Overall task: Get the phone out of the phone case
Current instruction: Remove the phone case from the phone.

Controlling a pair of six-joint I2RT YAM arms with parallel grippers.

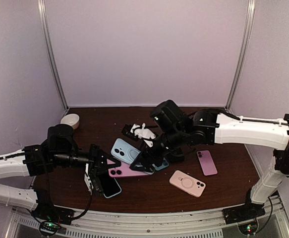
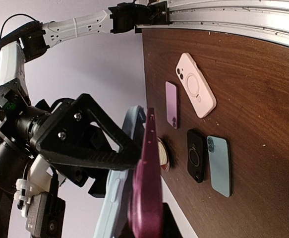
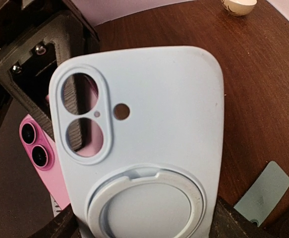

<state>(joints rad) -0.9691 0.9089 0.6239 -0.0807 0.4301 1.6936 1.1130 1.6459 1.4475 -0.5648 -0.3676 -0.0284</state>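
Observation:
The light blue phone case [image 3: 149, 124] with a ring stand fills the right wrist view. My right gripper [image 3: 144, 229] is shut across its lower width, a dark finger at each side. Its camera holes are empty and show through. The pink phone [image 3: 37, 156] sits behind and left of the case, partly hidden by it. My left gripper [image 2: 151, 218] is shut on that phone [image 2: 146, 183], seen edge-on in the left wrist view. From above, the left gripper [image 1: 100, 166] and right gripper [image 1: 143, 162] meet over the table's middle, phone [image 1: 122, 172] and case [image 1: 124, 151] between them.
On the brown table [image 1: 223, 188] lie a pale pink case [image 1: 187, 183], a lilac phone [image 1: 206, 162], a teal phone [image 1: 160, 164] and a black case [image 1: 176, 155]. A dark phone [image 1: 109, 187] lies below the left gripper. A beige bowl [image 1: 70, 120] sits farther back.

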